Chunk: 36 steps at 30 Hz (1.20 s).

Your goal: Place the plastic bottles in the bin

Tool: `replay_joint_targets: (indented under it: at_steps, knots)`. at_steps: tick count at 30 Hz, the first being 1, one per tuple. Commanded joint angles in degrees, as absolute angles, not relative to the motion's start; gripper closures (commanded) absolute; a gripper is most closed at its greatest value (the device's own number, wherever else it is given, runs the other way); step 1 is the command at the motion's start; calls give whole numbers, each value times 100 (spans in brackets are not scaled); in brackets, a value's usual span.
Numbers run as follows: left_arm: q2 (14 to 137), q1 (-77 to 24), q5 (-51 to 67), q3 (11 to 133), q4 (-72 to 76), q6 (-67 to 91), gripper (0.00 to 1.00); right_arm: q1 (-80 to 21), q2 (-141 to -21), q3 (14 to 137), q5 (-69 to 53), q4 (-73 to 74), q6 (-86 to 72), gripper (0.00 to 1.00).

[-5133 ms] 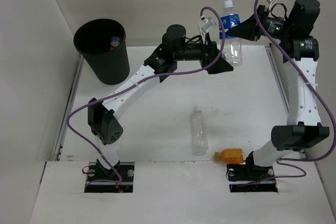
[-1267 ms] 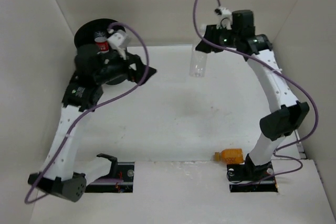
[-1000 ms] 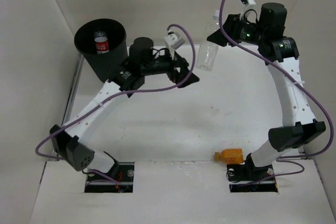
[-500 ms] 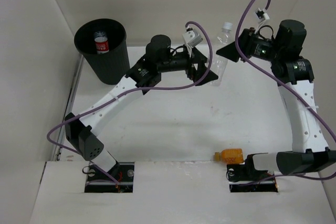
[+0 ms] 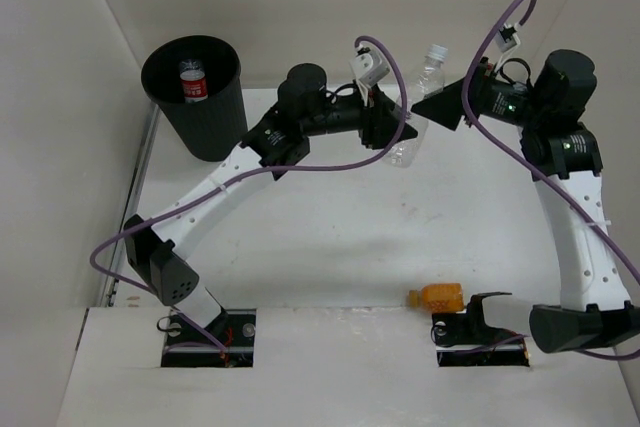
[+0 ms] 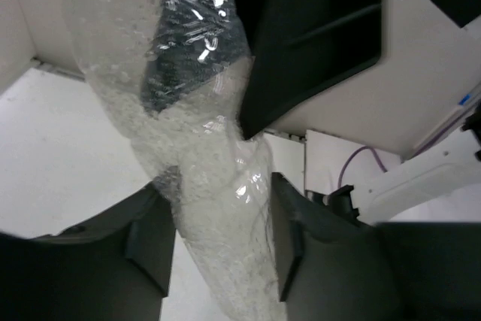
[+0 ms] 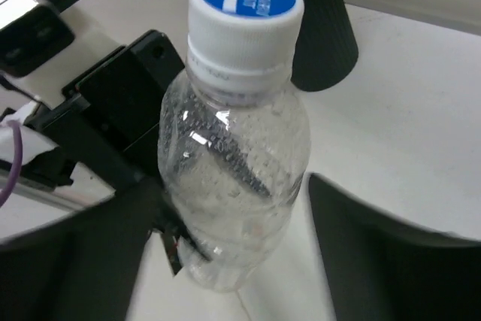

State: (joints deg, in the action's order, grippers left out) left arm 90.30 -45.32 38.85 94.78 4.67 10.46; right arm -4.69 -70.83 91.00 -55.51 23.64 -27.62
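Observation:
A plain clear bottle [image 5: 413,119] with a white cap [image 5: 436,51] hangs in the air over the far middle of the table. My left gripper [image 5: 388,130] is shut on its lower body, and in the left wrist view the fingers [image 6: 150,238] squeeze the bottle [image 6: 195,110]. My right gripper [image 5: 442,107] stands open beside its upper part; in the right wrist view the bottle [image 7: 233,155] sits between the spread jaws of that gripper [image 7: 233,208] without touching the right one. The black bin [image 5: 196,107] stands far left with a red-labelled bottle [image 5: 192,82] inside. A stubby orange bottle [image 5: 437,296] lies near the right base.
White walls close in the table on the left, back and right. The left arm's purple cable [image 5: 300,162] loops over the middle of the table. The bin's side [image 7: 319,28] shows behind the bottle cap in the right wrist view.
The right arm carried the plain bottle toward the left gripper. The left gripper has shut on the bottle and the right gripper has opened and let go.

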Motion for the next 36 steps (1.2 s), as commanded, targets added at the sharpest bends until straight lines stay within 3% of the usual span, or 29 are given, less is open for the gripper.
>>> replay_joint_targets:
  at_steps: [1, 3, 6, 12, 15, 22, 23, 24, 26, 27, 31, 36]
  knots:
    - [9062, -4478, 3885, 9712, 502, 757, 78, -348, -6759, 8957, -5950, 1583, -3182, 0]
    - [9009, -4251, 3911, 9721, 248, 433, 84, -137, -6706, 8790, -5985, 1538, -3129, 0]
    - [8886, -3453, 3876, 9905, -245, -226, 86, 459, -6575, 8404, -6011, 1520, -3015, 0]
    - [9008, -468, 3893, 10720, -317, -826, 87, 1752, -6083, 7481, -6240, 1775, -2497, 0]
    - [9263, 537, 3955, 10995, -10, -774, 88, 1973, -5854, 7217, -6197, 1994, -2338, 0]
    - [9808, 1498, 4122, 10416, 773, -1019, 83, 1894, -5380, 7215, -5819, 2355, -2356, 0]
    - [9861, 1560, 4105, 10345, 826, -1002, 77, 1868, -5335, 7277, -5784, 2486, -2312, 0]
    - [9905, 1595, 4122, 10310, 809, -1019, 63, 1850, -5318, 7356, -5775, 2635, -2259, 0]
    - [9923, 1656, 4122, 10144, 852, -1055, 6, 1859, -5317, 7505, -5740, 3056, -1936, 0]
    - [9923, 1692, 4122, 10108, 853, -1089, 0, 1859, -5326, 7567, -5652, 3337, -1664, 0]
    - [9704, 1797, 4009, 9923, 861, -1099, 0, 1474, -5335, 7620, -4277, 4663, 327, 0]
    - [8406, 1701, 2842, 9414, 897, -1116, 0, -826, -4889, 6735, -866, 6072, 3774, 0]
